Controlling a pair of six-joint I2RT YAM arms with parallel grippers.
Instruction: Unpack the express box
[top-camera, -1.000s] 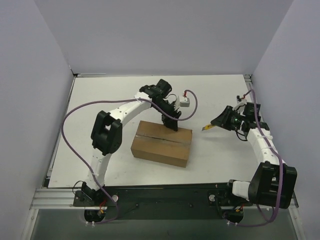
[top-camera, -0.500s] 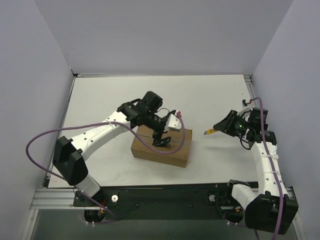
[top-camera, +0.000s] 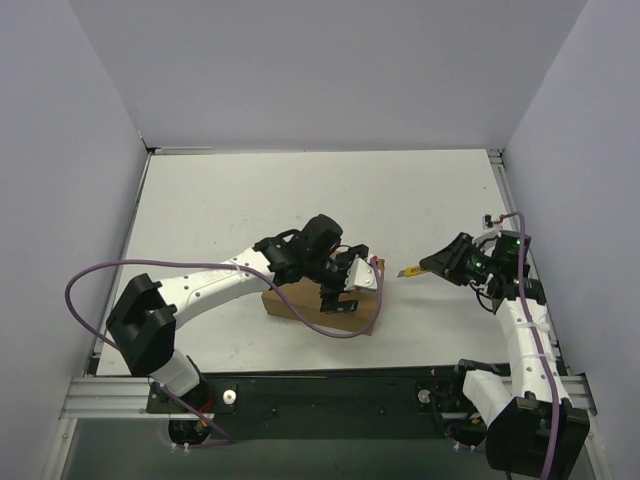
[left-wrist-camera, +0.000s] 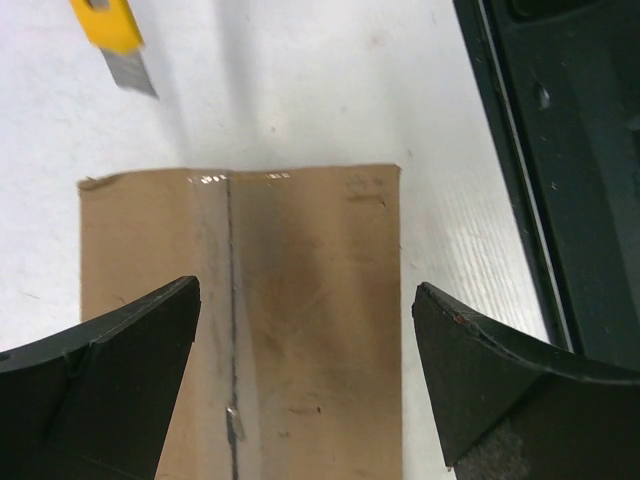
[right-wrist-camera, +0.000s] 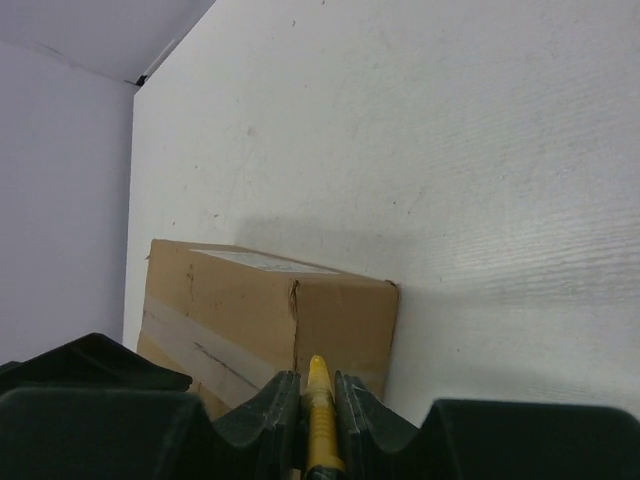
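The express box (top-camera: 283, 302) is a brown carton lying near the table's middle, flaps shut, with clear tape along its centre seam (left-wrist-camera: 230, 300). My left gripper (top-camera: 335, 297) hovers right above the box top, open and empty, one finger (left-wrist-camera: 100, 390) over its left part and the other (left-wrist-camera: 500, 390) past its right edge. My right gripper (top-camera: 442, 262) is shut on a yellow utility knife (top-camera: 410, 271), blade out, pointing at the box's right end with a small gap. In the right wrist view the knife (right-wrist-camera: 318, 400) sits between the fingers, aimed at the box corner (right-wrist-camera: 340, 320).
The white table (top-camera: 220, 210) is walled by grey panels at the left, back and right. A dark rail (left-wrist-camera: 560, 180) runs along the near edge close to the box. The left arm's purple cable (top-camera: 110, 275) loops over the table's left side.
My left arm has swung toward the near edge and now hangs low over the box's near-right part. My right gripper has carried the knife left, closer to the box's end.
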